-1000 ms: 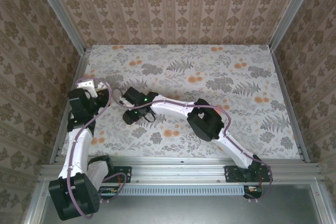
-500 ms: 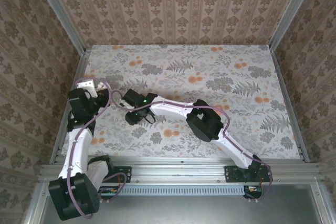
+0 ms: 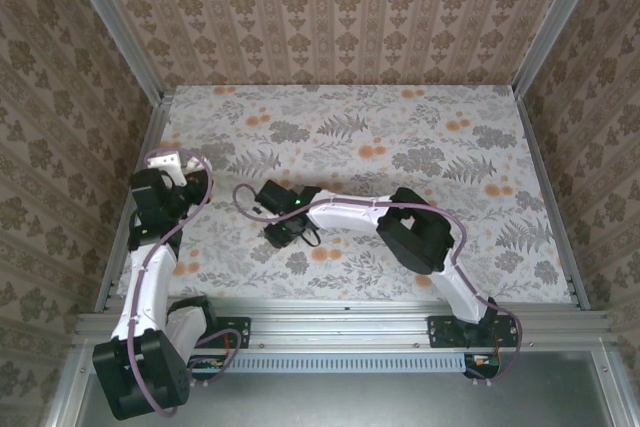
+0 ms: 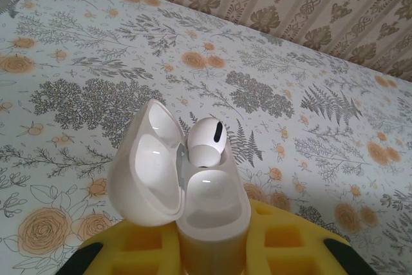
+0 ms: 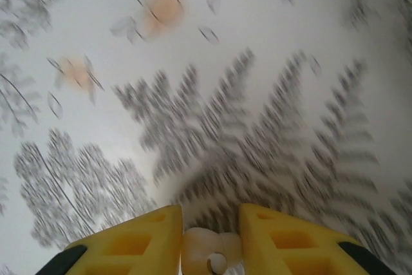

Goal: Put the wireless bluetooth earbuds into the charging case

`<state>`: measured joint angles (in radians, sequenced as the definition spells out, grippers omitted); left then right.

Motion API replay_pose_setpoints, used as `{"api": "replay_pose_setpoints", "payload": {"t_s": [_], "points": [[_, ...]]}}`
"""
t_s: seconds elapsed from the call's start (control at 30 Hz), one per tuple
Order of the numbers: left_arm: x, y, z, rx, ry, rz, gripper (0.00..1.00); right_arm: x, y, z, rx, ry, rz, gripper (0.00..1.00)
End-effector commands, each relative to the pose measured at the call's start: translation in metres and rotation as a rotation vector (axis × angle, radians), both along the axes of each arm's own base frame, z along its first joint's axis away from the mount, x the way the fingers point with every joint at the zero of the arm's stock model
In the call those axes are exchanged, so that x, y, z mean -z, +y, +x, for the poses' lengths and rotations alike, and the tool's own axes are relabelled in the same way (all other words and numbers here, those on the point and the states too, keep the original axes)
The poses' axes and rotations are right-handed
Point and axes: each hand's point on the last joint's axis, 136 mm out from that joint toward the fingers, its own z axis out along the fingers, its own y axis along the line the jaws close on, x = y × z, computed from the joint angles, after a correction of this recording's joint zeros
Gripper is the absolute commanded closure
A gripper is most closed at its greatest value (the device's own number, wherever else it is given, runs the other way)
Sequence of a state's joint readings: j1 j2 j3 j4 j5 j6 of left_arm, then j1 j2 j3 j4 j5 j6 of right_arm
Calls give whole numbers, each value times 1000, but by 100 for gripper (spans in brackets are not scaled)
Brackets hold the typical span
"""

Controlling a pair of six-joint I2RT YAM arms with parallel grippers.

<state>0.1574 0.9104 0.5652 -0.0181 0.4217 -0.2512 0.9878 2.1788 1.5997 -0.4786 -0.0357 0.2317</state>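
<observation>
A white charging case [image 4: 215, 220] stands upright between the yellow fingers of my left gripper [image 4: 212, 246], which is shut on it. Its lid [image 4: 145, 172] hangs open to the left. One white earbud [image 4: 206, 143] sits in the far socket; the near socket is empty. In the top view this left gripper [image 3: 170, 163] is at the table's left edge. My right gripper [image 5: 209, 239] is shut on a second white earbud [image 5: 201, 250], pinched between its yellow fingers [image 5: 138, 239] just over the cloth. From above, the right gripper [image 3: 284, 235] is left of centre, apart from the left one.
The floral tablecloth [image 3: 400, 147] covers the whole table. Patterned walls and metal rails [image 3: 545, 187] close it in at the back and both sides. The right wrist view is motion-blurred.
The right gripper has narrowed its jaws onto the earbud and shifted to the right and slightly nearer. The left arm and the case have stayed still.
</observation>
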Motion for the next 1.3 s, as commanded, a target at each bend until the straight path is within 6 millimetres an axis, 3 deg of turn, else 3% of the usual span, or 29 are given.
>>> {"api": "replay_pose_setpoints", "payload": {"t_s": [0.0,0.23,0.4,0.67,0.83,0.97,1.13,1.27], "points": [[1,-8,1,31,-4,-14,97,-1,-44,2,95,-6,-70,70],[7,-29,2,87,15,0,97,4,-114,-9,187,16,-146,70],[11,-44,4,122,22,5,97,-3,-143,-14,230,41,-135,69],[15,-66,10,174,29,11,97,-37,-138,-5,273,101,5,56],[12,-68,10,180,24,20,97,-61,-144,2,371,166,38,55],[12,-68,9,183,25,23,97,-74,-148,-3,392,207,36,56],[19,-70,6,192,37,16,97,-89,-164,-18,182,148,-50,56],[24,-71,4,195,49,-7,97,-95,-180,-20,-134,13,-151,55]]}}
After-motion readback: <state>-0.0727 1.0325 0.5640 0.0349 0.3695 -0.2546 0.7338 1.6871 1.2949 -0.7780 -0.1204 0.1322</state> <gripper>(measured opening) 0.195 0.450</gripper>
